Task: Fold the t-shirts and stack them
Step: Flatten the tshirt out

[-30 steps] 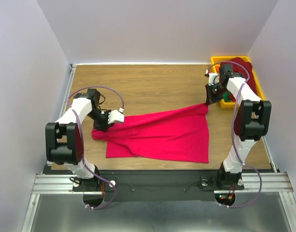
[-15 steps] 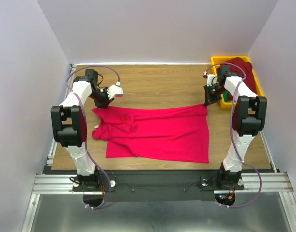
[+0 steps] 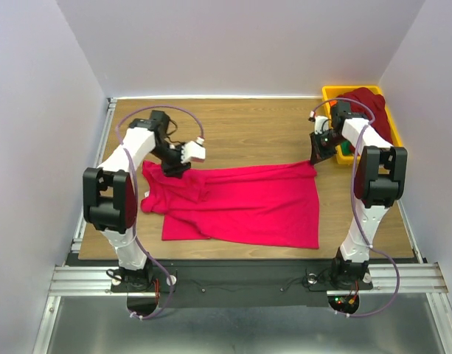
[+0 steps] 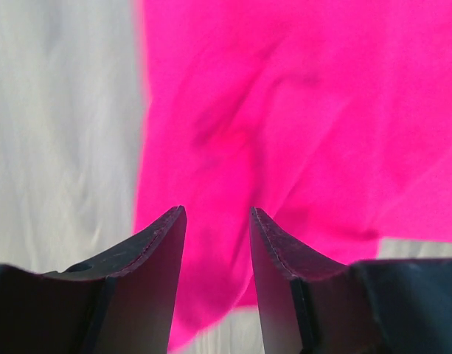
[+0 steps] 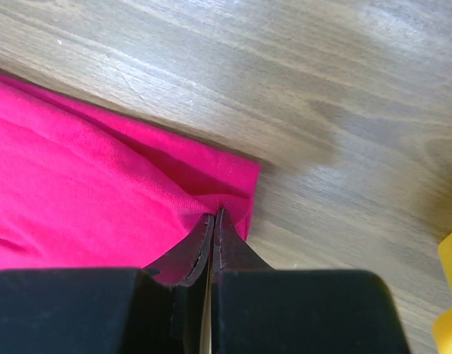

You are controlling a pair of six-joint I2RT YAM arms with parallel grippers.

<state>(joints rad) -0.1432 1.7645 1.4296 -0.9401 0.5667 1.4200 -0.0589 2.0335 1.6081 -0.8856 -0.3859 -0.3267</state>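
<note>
I have the pink shirt [image 3: 248, 203] lying mostly flat on the table [image 3: 248, 125], spread across the middle and near part of the board, its right half smooth and its left end bunched into folds. The right gripper [image 3: 316, 157] sits at the shirt's far right corner, and in its wrist view the right gripper [image 5: 214, 214] has its jaws pressed together with a pinch of the pink shirt [image 5: 78, 169] caught between the tips, right at the hemmed corner, bare table [image 5: 321, 74] beyond it. The left gripper [image 3: 178, 164] is over the rumpled far left part of the shirt. From the left wrist, the left gripper [image 4: 217, 212] has its jaws standing apart with nothing between them, and the pink shirt [image 4: 321, 110] fills the view below (that picture is blurred, so I cannot tell whether the tips touch the cloth or hang just above it). A strip of pale table [image 4: 56, 110] shows along the left of that view, so the gripper is close to the shirt's edge. The yellow tray [image 3: 329, 92] sits in the far right corner of the table, with a maroon shirt [image 3: 373, 107] heaped in it and draped over its rim. A corner of the tray [image 5: 450, 295] also shows at the right edge of the right wrist view, near the gripped corner but not touching it. A sliver of green shows in the tray beside the right arm, too small for me to say what it is.
</note>
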